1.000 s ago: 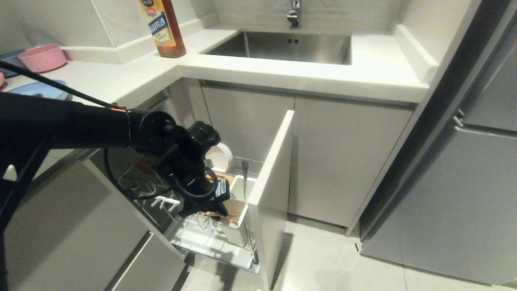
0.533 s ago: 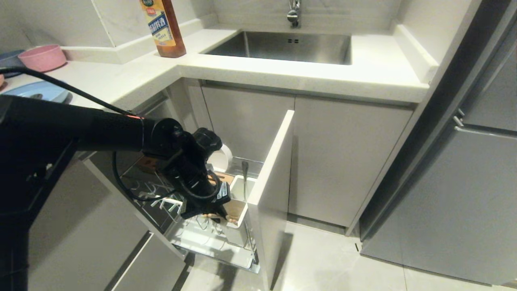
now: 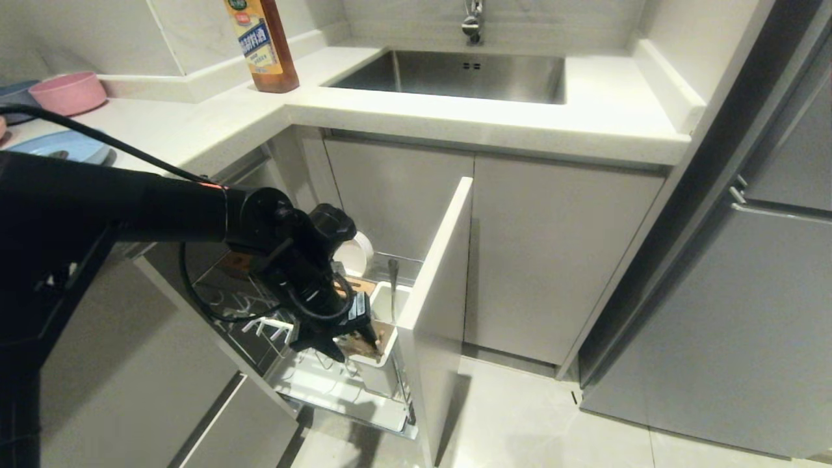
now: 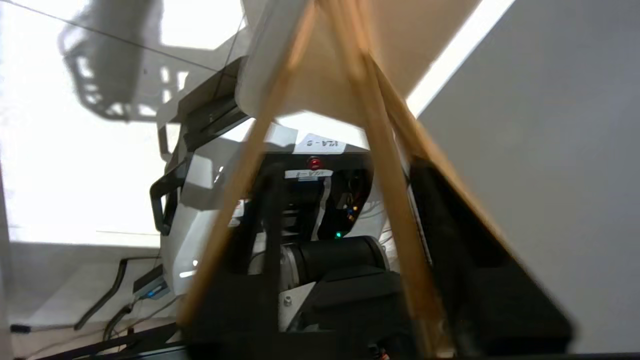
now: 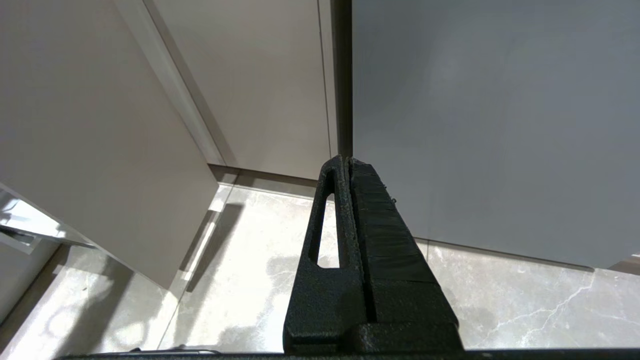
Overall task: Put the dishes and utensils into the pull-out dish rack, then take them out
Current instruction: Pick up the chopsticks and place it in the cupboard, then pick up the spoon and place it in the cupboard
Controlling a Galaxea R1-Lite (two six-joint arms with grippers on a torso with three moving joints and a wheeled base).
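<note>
The pull-out dish rack [image 3: 305, 380] stands drawn out under the counter, its pale front panel [image 3: 437, 279] at the right. My left gripper [image 3: 351, 343] hangs over the white utensil cup [image 3: 390, 354], open. The pale wooden chopsticks [image 3: 361, 342] stand in the cup between its fingers; in the left wrist view they [image 4: 392, 210] splay apart between the spread dark fingers [image 4: 445, 235] of the left gripper [image 4: 345, 167]. The steel spoon [image 3: 393, 281] stands in the cup's far compartment. The cream bowl [image 3: 357, 253] leans deeper in the rack. The light-blue plate [image 3: 65, 146] lies on the counter. My right gripper [image 5: 346, 161] is shut, parked low.
A sauce bottle [image 3: 263, 45] stands at the counter's corner beside the sink [image 3: 455, 75]. A pink bowl [image 3: 68, 92] sits far left on the counter. A grey fridge [image 3: 747, 312] closes off the right side. White prongs [image 3: 266, 325] jut up beside my wrist.
My left gripper has opened over the utensil cup, letting go of the chopsticks, which now stand loose in it. The arm shifted slightly rightward. The right arm has kept still.
</note>
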